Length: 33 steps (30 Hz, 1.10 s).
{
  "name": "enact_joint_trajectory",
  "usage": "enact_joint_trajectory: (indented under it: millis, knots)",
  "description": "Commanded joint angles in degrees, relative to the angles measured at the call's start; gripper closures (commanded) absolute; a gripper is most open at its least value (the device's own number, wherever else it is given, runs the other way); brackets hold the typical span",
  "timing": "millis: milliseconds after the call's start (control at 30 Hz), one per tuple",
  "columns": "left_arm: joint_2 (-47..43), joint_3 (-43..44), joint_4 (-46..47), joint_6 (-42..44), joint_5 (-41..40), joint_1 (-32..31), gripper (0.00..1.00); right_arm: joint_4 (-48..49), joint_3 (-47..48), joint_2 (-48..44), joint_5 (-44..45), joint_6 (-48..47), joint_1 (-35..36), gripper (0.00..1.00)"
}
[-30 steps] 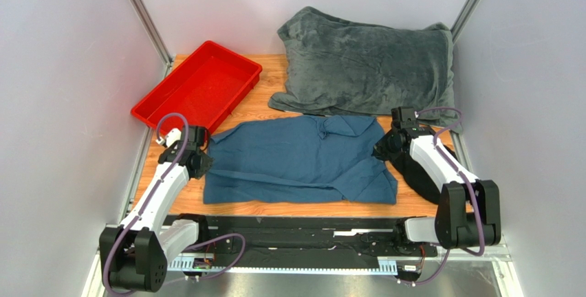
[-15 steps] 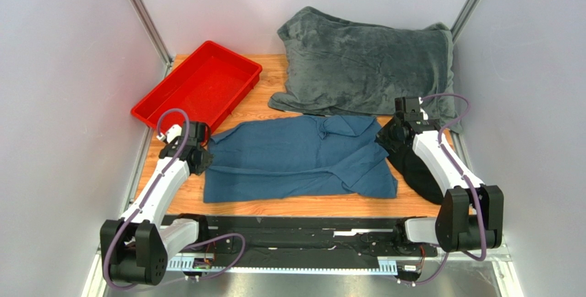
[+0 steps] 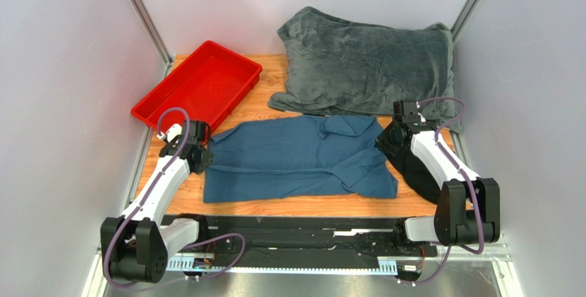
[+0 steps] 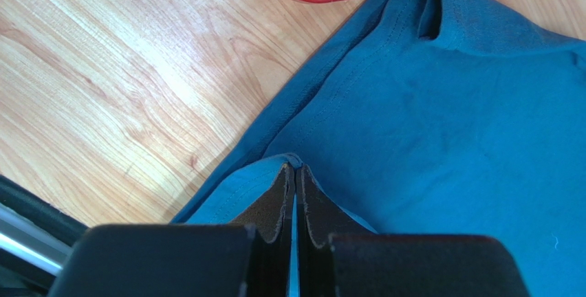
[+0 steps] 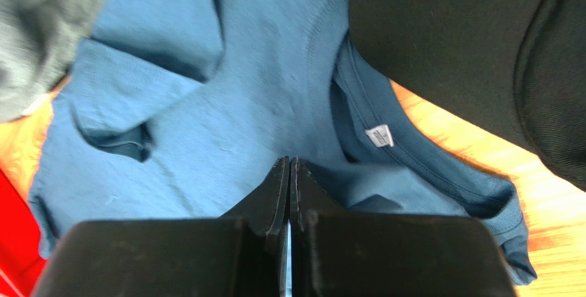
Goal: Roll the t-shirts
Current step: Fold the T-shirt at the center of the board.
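A dark teal-blue t-shirt (image 3: 299, 163) lies flattened across the middle of the wooden table, its collar and white label (image 5: 379, 135) towards the right. At the shirt's left edge my left gripper (image 3: 201, 154) is shut, and the left wrist view shows a small fold of teal fabric (image 4: 261, 173) pinched at its tips (image 4: 294, 168). My right gripper (image 3: 384, 144) is at the shirt's right edge. Its jaws (image 5: 289, 161) are pressed together with the teal cloth rising up to their tips.
A black garment (image 3: 416, 170) lies under and beside the right arm, against the shirt's right edge. A fuzzy grey blanket (image 3: 368, 70) fills the back right. A red tray (image 3: 199, 87) stands at the back left, its rim just beyond the left gripper.
Both grippers have shifted slightly away from the arm bases while staying shut. The shirt's near right edge has drawn in a little.
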Motion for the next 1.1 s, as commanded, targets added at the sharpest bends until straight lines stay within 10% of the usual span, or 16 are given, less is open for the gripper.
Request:
enact_joint_trajectory:
  millis: [0, 333, 567, 1067]
  knots:
    - [-2.1, -1.4, 1.2, -1.4, 0.5, 0.2, 0.96, 2.6, -3.3, -1.6, -1.2, -0.8, 0.3, 1.0]
    - [0.7, -1.4, 1.3, -2.1, 1.7, 0.2, 0.91, 3.0, -0.5, 0.4, -2.2, -2.2, 0.5, 0.99]
    - [0.2, 2.9, 1.3, 1.0, 1.6, 0.2, 0.5, 3.6, 1.6, -2.3, -3.4, -7.1, 1.0, 0.44]
    - [22.9, 25.5, 7.1, 18.4, 2.7, -9.1, 0.43, 5.5, 25.4, 17.2, -2.6, -15.1, 9.3, 0.4]
